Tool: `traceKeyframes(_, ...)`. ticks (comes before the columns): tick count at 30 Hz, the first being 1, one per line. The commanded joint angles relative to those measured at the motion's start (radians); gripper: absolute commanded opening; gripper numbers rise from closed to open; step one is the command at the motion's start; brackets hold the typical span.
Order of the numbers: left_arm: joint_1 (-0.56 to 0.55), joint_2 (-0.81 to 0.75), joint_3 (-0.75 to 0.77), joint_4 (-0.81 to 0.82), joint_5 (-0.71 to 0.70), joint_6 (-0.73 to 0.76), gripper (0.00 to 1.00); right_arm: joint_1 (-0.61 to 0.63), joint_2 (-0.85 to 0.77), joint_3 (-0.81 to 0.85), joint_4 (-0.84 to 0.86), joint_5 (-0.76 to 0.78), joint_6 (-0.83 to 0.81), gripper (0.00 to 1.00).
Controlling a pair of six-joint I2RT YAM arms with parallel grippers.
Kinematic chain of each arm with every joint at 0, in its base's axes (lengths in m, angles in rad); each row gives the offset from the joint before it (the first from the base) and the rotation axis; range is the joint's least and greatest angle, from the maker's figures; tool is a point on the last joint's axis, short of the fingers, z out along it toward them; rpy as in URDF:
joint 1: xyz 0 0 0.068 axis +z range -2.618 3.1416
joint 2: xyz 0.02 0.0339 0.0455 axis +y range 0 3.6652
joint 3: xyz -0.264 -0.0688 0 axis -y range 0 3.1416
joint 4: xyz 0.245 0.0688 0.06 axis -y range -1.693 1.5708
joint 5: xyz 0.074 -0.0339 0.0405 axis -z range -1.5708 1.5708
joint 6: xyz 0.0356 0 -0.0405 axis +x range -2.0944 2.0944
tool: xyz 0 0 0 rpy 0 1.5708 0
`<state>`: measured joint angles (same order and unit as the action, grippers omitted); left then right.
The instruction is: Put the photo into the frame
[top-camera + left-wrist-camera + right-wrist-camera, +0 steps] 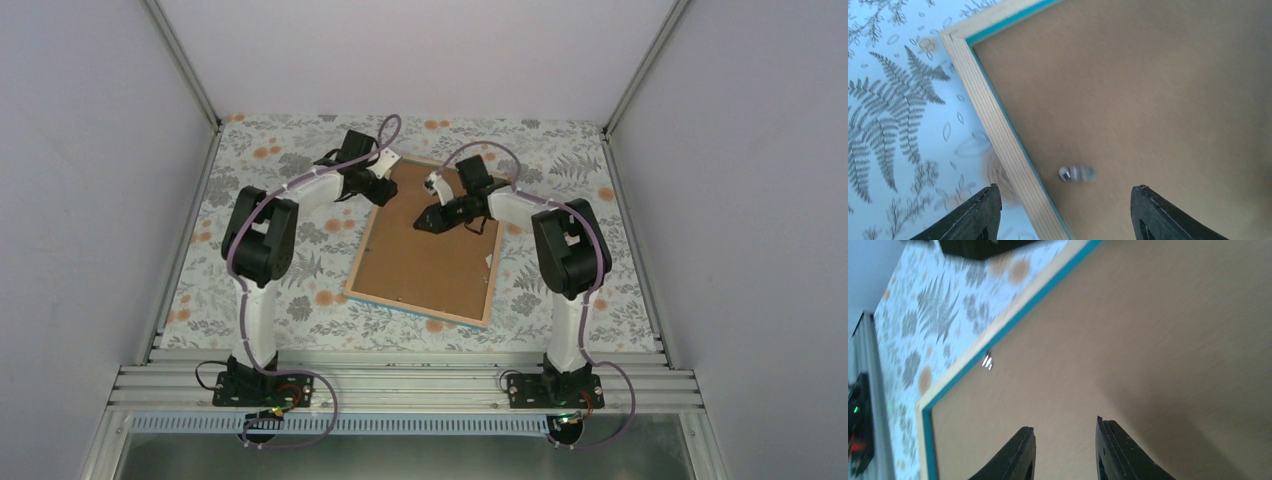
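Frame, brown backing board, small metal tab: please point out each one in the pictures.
frame [415,308], top external view, on its near wooden edge.
brown backing board [425,260], top external view, on its bare middle.
small metal tab [1076,173], left wrist view, on its shiny middle.

A pale tablecloth [270,150] printed with grey fern leaves and orange flowers covers the table across the middle of the top view. At its centre lies a plain brown backing board [425,245], flat and turned slightly askew. In the left wrist view a small shiny metal tab [1076,173], blurred, sits on the board low in the picture, near the board's left edge. Ribbed aluminium rails [400,385] run across the bottom of the top view. Plain pale walls [420,50] close in the back and both sides.
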<state>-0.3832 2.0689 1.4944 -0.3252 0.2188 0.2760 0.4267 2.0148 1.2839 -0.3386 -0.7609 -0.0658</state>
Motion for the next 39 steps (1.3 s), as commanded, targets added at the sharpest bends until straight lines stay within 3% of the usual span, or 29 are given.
traceKeyframes(1, 0.004, 0.101, 0.138, -0.022, -0.02, -0.083, 0.66, -0.039, 0.052, 0.102, 0.039, 0.091, 0.069, 0.31)
traceKeyframes(11, -0.01, 0.291, 0.385, -0.143, -0.053, -0.119, 0.66, -0.045, 0.185, 0.233, 0.09, 0.161, 0.143, 0.31)
traceKeyframes(17, -0.01, 0.273, 0.36, -0.227, -0.089, -0.086, 0.64, -0.032, 0.189, 0.186, 0.093, 0.165, 0.11, 0.31)
traceKeyframes(30, 0.019, 0.227, 0.266, -0.335, -0.083, 0.001, 0.38, -0.03, 0.182, 0.113, 0.073, 0.182, 0.049, 0.3)
traceKeyframes(39, 0.024, 0.202, 0.217, -0.312, -0.086, 0.049, 0.22, -0.031, 0.189, 0.113, 0.068, 0.182, 0.03, 0.29)
